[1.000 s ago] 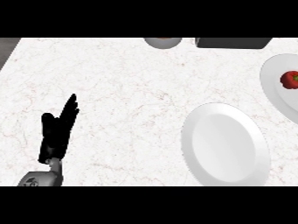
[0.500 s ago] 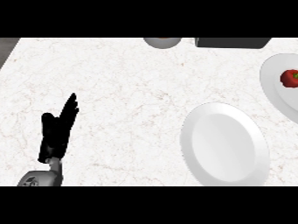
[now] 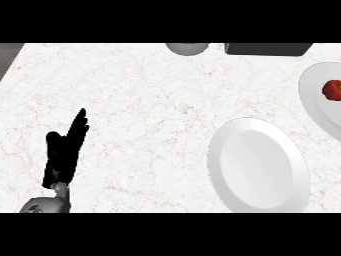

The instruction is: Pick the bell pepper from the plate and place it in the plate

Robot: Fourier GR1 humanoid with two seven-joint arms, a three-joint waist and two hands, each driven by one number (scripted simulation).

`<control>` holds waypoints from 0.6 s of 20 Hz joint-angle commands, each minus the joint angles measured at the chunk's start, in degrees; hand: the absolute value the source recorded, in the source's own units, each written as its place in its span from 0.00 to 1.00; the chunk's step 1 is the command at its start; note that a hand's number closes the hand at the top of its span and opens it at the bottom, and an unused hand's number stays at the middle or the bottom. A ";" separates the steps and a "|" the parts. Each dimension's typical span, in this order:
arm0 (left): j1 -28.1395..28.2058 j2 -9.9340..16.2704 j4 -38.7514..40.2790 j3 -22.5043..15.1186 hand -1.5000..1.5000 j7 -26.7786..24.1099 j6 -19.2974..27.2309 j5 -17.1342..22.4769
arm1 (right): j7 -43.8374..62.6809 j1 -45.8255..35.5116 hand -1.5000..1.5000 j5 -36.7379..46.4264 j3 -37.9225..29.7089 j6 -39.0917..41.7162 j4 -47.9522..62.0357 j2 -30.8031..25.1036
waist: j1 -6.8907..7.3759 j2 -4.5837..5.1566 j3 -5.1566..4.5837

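Right hand gone from view; a second ago something dark sat at the right edge on the far plate below the pepper, probably that hand's fingertips, and it was already out half a second ago. Nothing else has shifted.

Bell pepper, red with a green stem, sits upright on the far plate at the right edge, untouched. Near plate, large and white, lies just beside it toward the lower centre, nothing on it; their rims look close, cannot tell if they touch.

Left hand at lower left, over the table, fingers straight and together, holding nothing, same pose as before.

A grey round object and a dark box at the table's far edge, well clear of both plates.

Judgement: pick not begun. With the right hand out of view, the reach to the pepper looks to need starting over.
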 commanded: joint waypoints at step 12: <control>-1.39 -1.83 3.18 -1.04 0.50 -1.98 0.43 -1.15 | 1.02 1.00 0.00 0.92 2.06 -8.40 -0.39 1.93 | 0.42 0.25 0.02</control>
